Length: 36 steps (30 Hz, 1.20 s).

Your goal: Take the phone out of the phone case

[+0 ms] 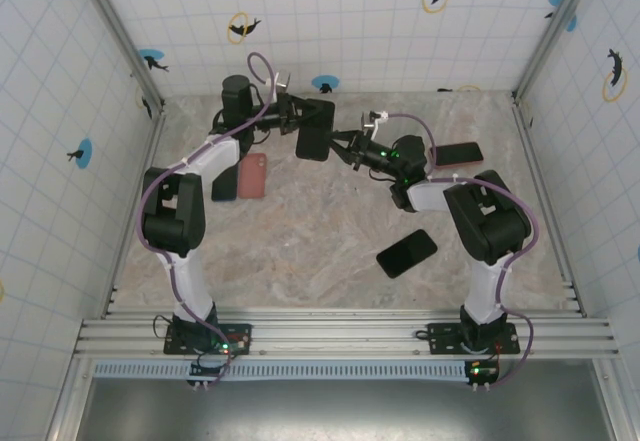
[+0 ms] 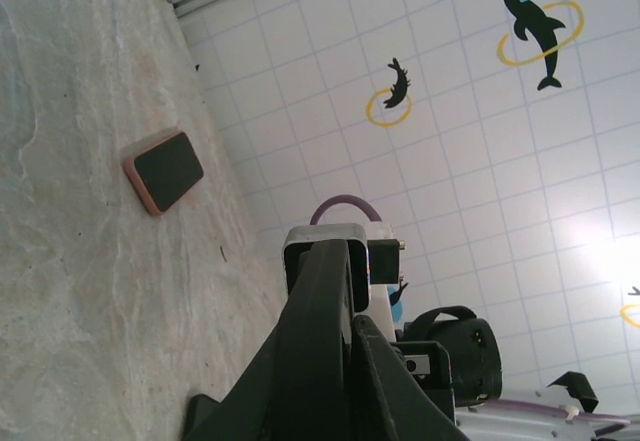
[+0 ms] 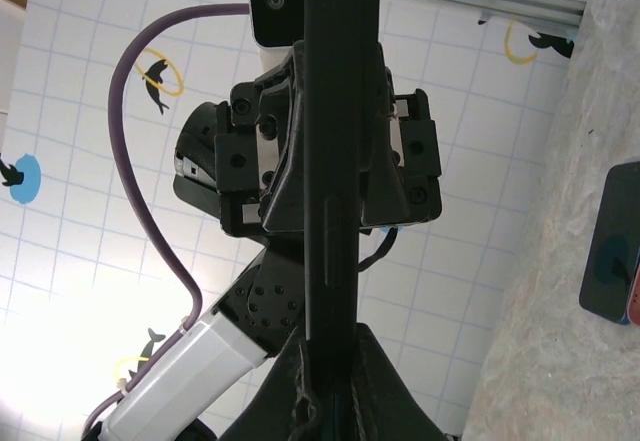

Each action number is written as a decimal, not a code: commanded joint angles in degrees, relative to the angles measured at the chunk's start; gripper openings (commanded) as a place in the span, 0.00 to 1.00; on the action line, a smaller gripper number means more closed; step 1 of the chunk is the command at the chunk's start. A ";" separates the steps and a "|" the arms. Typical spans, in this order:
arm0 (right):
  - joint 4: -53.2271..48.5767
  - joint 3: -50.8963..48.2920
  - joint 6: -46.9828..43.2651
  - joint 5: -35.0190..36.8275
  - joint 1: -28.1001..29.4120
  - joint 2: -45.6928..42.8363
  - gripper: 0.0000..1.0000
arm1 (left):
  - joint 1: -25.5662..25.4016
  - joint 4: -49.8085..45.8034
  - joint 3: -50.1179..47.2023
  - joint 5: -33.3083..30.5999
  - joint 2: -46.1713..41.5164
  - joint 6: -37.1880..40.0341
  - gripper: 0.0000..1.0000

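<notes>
Above the far middle of the table (image 1: 320,216), off its surface: phone case (image 1: 314,131), black, held between both arms. The phone (image 1: 312,145) sits inside. Both are dark, and the seam between them cannot be made out.

Left gripper (image 1: 298,121): reaches in from the left. In the right wrist view its fingers (image 3: 283,176) press on both broad faces of the case, so it is closed on the phone case.

Right gripper (image 1: 342,145): comes in from the right, fingers closed on the case edge. In its own wrist view (image 3: 330,386) the case rises straight out from between them, seen edge-on as a thin dark bar.

Surroundings, all lying flat on the table:
- pink-cased phone (image 1: 252,174) with a dark phone (image 1: 225,183) just beside it, both under the left forearm, well below the held case.
- red-edged phone (image 1: 458,154) on the right, near the right arm's elbow; screen up in the left wrist view (image 2: 163,171).
- bare black phone (image 1: 407,252), near centre, apart from the rest.
- Nothing touches the held case but the two grippers.

Orientation, from the top view: long axis runs roughly far-to-near, with the far end leaning slightly right. A broad face looks up toward the camera. The exact tilt cannot be told.
</notes>
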 commanded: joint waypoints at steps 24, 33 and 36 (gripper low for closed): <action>1.26 -4.30 -8.11 3.70 -1.05 -4.66 0.41 | 1.00 7.71 -6.51 -15.55 -4.39 -6.03 0.02; 4.32 -13.18 -11.57 16.87 2.44 -8.82 0.42 | -1.86 22.35 -15.18 -31.26 -7.17 -16.10 0.01; 3.29 -14.67 -12.84 20.56 3.76 -9.90 0.41 | -2.86 27.60 -17.06 -33.85 -7.13 -19.75 0.01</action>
